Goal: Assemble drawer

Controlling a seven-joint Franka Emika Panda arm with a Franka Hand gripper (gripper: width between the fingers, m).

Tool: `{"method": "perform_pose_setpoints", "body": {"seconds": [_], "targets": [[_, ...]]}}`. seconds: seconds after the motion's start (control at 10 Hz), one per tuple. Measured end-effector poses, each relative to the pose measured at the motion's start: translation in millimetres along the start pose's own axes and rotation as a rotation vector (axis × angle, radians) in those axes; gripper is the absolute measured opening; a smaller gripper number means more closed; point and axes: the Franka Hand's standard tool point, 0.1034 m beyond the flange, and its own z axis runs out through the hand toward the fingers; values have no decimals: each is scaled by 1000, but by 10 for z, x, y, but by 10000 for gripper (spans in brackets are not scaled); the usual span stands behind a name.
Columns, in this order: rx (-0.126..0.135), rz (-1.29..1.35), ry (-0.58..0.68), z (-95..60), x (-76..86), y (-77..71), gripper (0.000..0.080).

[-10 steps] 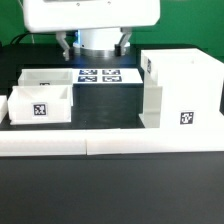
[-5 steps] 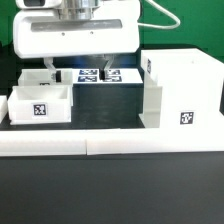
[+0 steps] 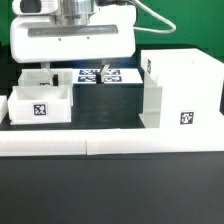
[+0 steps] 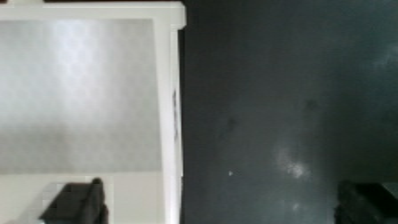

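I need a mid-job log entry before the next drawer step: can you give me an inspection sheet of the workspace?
Surface: dark table, with a low white border wall along the front.
Job's things: housing stands upright at the exterior view's right. The front tray and rear tray sit at its left. Neither is inserted.
Clutter: nothing seen.
Grippers: gripper is open and empty, straddling the edge of a white part. The part is the rear tray.
Cables: one cable arcs off the arm.
Surroundings: marker board lies behind, and there is a green backdrop.
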Motion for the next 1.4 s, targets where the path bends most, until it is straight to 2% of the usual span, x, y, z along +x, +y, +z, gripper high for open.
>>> {"method": "perform_pose_setpoints", "body": {"seconds": [0.1, 0.4, 0.7, 1.1, 1.3, 1.4], "targets": [[10, -6, 0, 41, -52, 57, 649], [-12, -3, 14, 243, -201, 95, 649], [-28, -1, 15, 410, -264, 133, 649], [-29, 3, -1, 497, -323, 156, 649], [-29, 5, -2, 500, -328, 154, 622], [-29, 5, -2, 500, -328, 154, 444]]}}
